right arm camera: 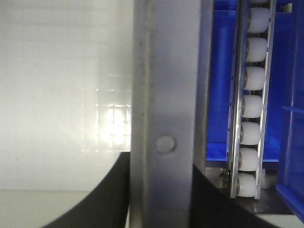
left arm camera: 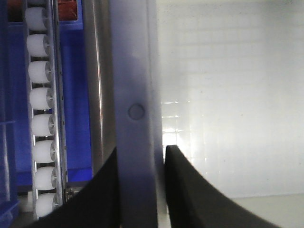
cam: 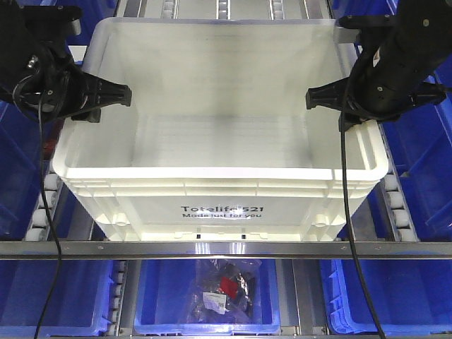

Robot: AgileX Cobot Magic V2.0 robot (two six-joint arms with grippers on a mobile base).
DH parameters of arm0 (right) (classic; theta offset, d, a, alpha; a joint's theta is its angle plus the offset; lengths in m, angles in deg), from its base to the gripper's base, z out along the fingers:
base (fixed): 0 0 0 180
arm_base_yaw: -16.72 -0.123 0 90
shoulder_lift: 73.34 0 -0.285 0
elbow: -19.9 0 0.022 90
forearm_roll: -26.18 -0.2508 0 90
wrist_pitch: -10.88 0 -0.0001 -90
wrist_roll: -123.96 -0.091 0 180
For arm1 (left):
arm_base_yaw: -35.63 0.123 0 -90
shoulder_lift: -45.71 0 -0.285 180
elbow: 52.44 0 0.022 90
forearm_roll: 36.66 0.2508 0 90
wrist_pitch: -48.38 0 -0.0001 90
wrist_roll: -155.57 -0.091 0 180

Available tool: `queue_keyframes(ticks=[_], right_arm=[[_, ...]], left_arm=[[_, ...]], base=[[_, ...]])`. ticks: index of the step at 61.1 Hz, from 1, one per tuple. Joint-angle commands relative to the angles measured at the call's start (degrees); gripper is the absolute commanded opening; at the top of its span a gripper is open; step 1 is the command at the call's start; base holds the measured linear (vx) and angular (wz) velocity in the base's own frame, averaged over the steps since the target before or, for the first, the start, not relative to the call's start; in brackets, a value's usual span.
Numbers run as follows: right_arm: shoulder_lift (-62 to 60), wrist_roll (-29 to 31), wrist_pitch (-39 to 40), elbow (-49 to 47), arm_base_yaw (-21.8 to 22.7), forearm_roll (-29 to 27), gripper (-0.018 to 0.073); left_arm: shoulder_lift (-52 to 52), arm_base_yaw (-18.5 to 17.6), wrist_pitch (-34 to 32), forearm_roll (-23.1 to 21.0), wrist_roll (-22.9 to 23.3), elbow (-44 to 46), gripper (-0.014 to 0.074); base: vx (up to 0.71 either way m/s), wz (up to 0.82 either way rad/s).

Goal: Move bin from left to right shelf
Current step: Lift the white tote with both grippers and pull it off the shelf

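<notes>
Two grippers share the load, since the bin (cam: pixel 219 191) looks too wide for one. Just in front of the bin runs the rail (cam: pixel 226 248), and the bin rests behind it on the rollers (cam: pixel 394 205) of the shelf (cam: pixel 305 296), apparently seated in its lane. Midway along the bin, the left gripper (cam: pixel 119 94) and right gripper (cam: pixel 319 97) reach steeply down from above, each pinched nearly closed on a side rim (left arm camera: pixel 137 85) with one finger inside the wall and one outside, a symmetric hold that should stop skewing
</notes>
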Motion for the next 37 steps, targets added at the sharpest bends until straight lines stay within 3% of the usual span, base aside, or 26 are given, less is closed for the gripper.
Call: queue_keyframes(ticks=[1, 37], right_arm=[[-4.1, 0.2, 1.7, -1.8, 0.4, 2.7, 0.0], [-11.7, 0.1, 2.5, -1.8, 0.4, 2.0, 0.0]], left_arm=[[-2.1, -0.2, -3.0, 1.5, -0.6, 1.9, 0.0106], [-11.5, -0.2, -3.6, 1.4, -0.6, 1.9, 0.0061]], base=[[0.0, 0.0], [0.0, 0.0]])
